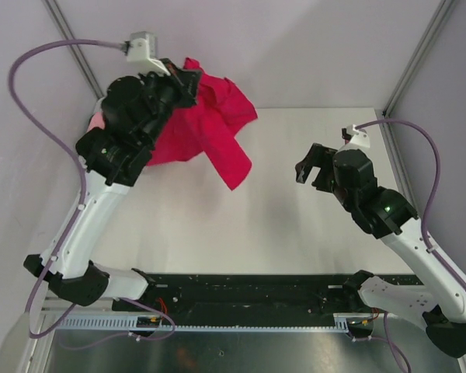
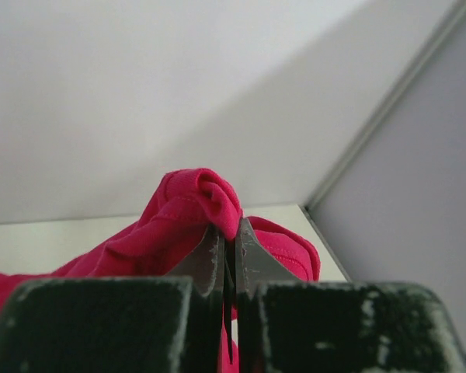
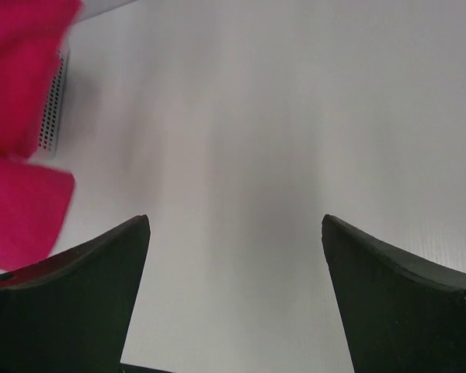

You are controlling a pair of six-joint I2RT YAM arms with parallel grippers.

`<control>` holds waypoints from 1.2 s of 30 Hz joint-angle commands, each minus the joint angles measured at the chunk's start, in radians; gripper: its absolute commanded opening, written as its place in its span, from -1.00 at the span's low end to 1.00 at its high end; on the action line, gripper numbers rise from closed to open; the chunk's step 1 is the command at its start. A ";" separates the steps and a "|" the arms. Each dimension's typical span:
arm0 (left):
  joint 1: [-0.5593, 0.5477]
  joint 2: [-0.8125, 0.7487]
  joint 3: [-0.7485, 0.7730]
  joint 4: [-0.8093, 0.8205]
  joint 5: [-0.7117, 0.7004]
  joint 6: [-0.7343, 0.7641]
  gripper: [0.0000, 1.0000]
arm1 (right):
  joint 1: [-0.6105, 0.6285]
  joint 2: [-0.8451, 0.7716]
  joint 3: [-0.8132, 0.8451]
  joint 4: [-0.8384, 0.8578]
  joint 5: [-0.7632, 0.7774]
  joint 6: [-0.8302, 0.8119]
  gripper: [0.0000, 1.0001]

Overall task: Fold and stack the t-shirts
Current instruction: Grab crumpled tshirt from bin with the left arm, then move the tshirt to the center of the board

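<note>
Left gripper (image 2: 229, 233) is clamped tight on a bunched fold of the red t-shirt (image 1: 210, 132), which hangs draped above the far-left corner of the table (image 1: 295, 225). Right gripper (image 3: 235, 221) is spread wide, holding nothing, over the table's right side. Cloth looks light and limp, so I'd pinch next at the dangling lower corner. Count: one red shirt, no black ones in view.
</note>
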 commanded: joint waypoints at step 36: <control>-0.122 0.071 -0.495 -0.032 0.088 -0.150 0.97 | 0.030 -0.010 -0.119 -0.139 -0.006 0.112 0.89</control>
